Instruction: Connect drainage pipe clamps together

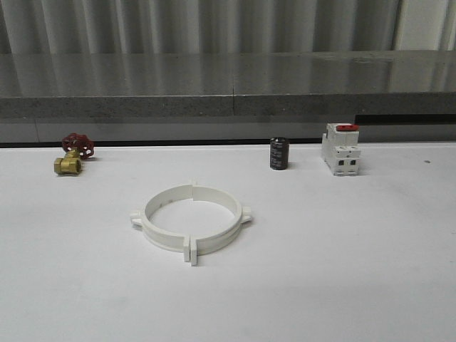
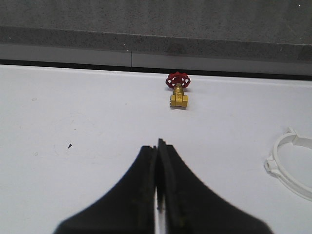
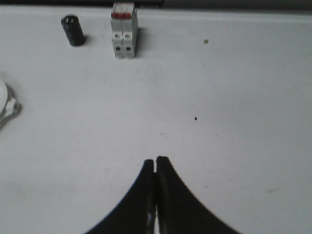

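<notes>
- Front view, far left at the back of the white table (image 1: 356,285): a brass gate valve (image 1: 69,163) with a red handwheel lies well apart from the task's parts, seemingly just a bystander object.
- Centre: the drainage pipe clamps (image 1: 191,217), two white half-ring bands, sit flat on the table as one closed ring. Their holed end tabs meet at the near side and again at the far side, with small ears sticking out left and right. Judging by this, the halves already look joined, though whether the tabs are locked or merely touching cannot be told.
- Right of centre, at the back: a small black cylinder, likely a capacitor (image 1: 278,154), stands upright, and further right a white circuit breaker (image 1: 340,149) with a red switch; both are clear of the ring.
- Left wrist view: the left gripper (image 2: 159,146) has its fingers pressed together, holding nothing, above bare table; the ring's edge shows off to one side, apart from it.
- Right wrist view: the right gripper (image 3: 155,163) is likewise closed up and empty, over bare table, with the breaker and capacitor ahead of it.
- Both pincers sit away from the ring, which suits parked arms rather than a grasp in progress.
</notes>
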Robot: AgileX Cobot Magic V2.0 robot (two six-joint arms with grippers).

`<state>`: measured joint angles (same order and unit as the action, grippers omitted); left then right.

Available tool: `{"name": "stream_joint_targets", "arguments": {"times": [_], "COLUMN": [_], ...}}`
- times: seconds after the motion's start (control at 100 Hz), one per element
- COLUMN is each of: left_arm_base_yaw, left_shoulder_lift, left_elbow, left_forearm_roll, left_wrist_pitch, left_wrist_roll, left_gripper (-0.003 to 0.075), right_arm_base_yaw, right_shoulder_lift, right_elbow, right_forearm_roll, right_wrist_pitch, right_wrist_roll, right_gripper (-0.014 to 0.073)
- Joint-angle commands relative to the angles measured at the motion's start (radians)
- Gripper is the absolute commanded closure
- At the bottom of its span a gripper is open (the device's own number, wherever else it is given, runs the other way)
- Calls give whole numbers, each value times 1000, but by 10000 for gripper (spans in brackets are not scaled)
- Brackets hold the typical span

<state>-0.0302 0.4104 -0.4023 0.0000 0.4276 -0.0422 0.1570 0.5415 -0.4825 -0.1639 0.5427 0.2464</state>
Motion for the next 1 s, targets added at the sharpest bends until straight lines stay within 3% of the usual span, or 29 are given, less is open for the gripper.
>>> {"name": "stream_joint_targets", "arguments": {"times": [0.0,0.15,0.34,0.58,0.99], "left_arm_base_yaw": [2,2,2,2,2], "left_shoulder_lift": [5,5,5,5,5], "left_elbow": [-26,-26,-26,-26,-25], "left_forearm_roll": [-7,-7,-7,-7,-7], "left_wrist_pitch": [-84,-84,-84,-84,-84], "left_wrist_roll": [-1,-1,-1,-1,-1], "left_gripper": [741,741,741,741,741], "right_arm_base_yaw": [-51,-101,-97,-97,-97], "right_shoulder_lift": [-73,-215,-393,-575,-571], "right_elbow": [44,185,346,468,493], "right_forearm_roll": [7,26,174,215,214], "right_wrist_pitch": [-152,-331,-454,-467,-487], "right_wrist_roll": [-6,-33,-200,-246,-246], "right_gripper": [662,662,662,662,662]}}
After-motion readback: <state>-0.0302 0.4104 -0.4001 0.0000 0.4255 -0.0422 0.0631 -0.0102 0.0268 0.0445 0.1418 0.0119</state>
